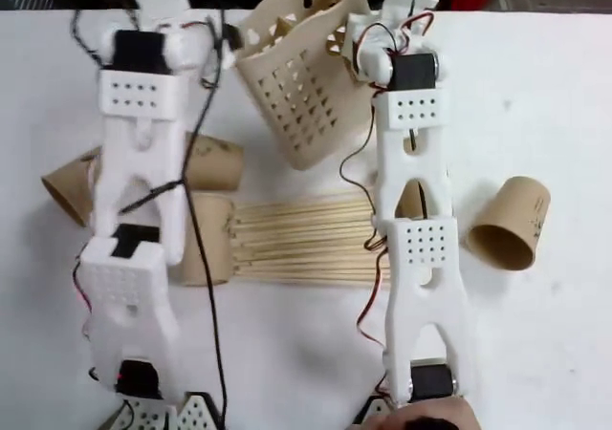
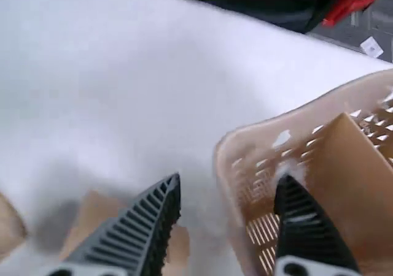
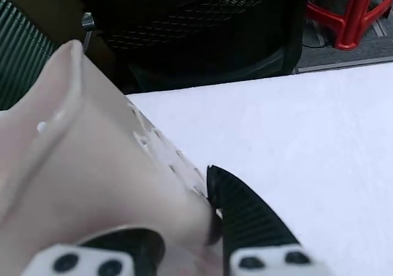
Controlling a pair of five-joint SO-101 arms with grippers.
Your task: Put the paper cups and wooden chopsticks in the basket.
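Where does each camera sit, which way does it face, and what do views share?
High view: fixed above the table, looking down on basket, chopsticks and paper cups; both arms show.
Left wrist view: on the left arm, looking along its open left hand at the basket's rim.
Right wrist view: on the right arm, looking past the right hand, shut on the basket's wall.
Shared: all three show the basket.
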